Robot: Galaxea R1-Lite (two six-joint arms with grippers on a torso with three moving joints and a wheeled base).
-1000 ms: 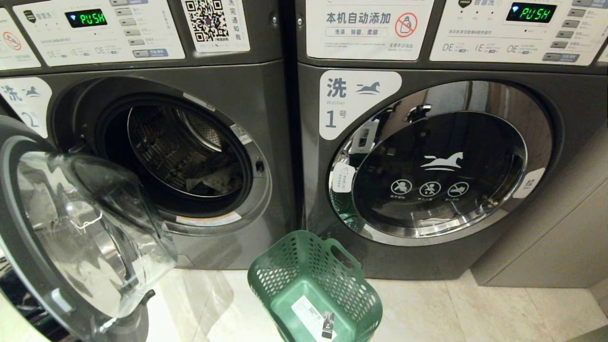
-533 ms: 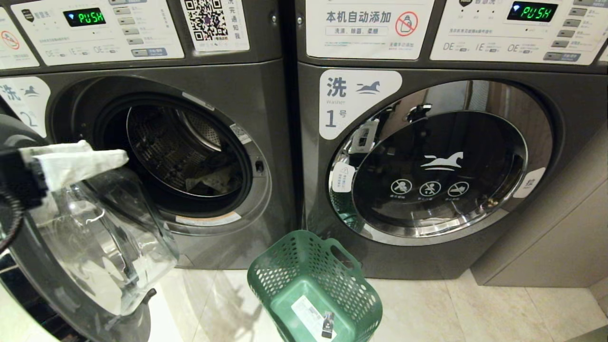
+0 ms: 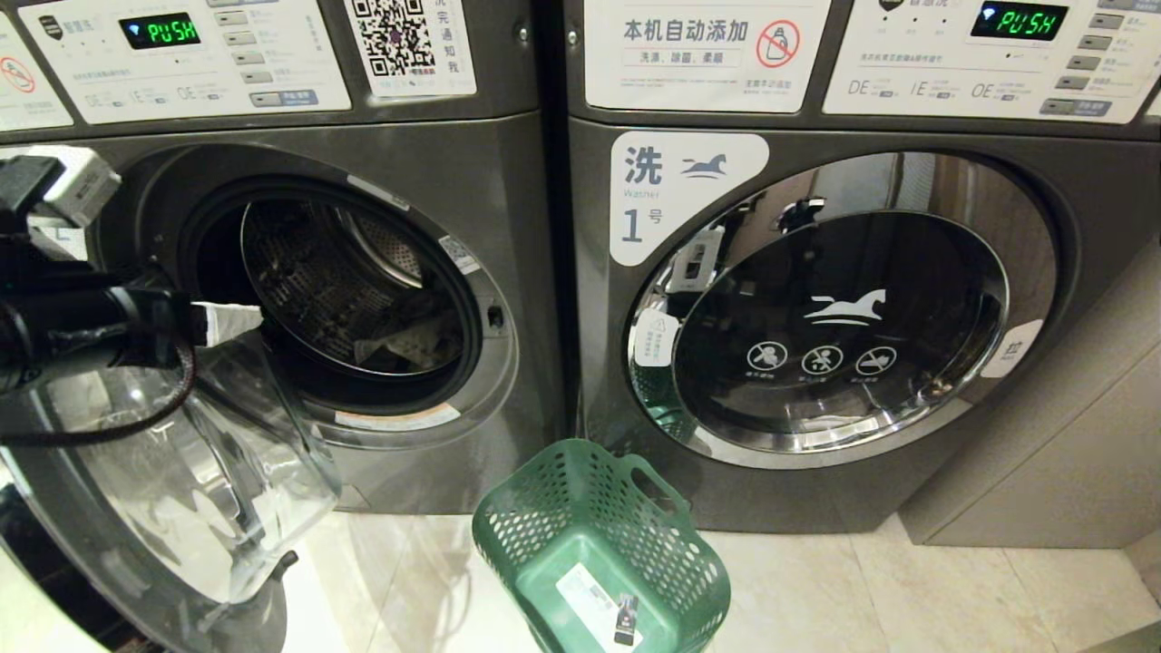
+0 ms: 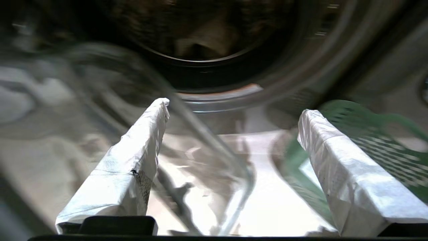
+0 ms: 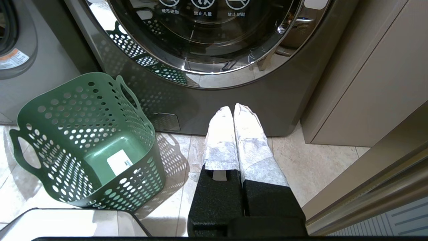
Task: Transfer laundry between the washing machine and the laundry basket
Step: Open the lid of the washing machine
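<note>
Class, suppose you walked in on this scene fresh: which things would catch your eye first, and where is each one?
First, the washing machine on the left, its glass door swung wide open and the laundry lying low in its drum. Next, the left end effector, fingers apart, reaching in front of that opening. Then the empty green laundry basket on the floor between the two washers.

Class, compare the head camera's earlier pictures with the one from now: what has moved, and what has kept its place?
The left gripper has come into view from the left and come down in front of the open door, fingers wide and empty, pointing towards the drum of the washing machine. The laundry in the drum, the laundry basket on the floor and the shut right gripper have stayed put.
</note>
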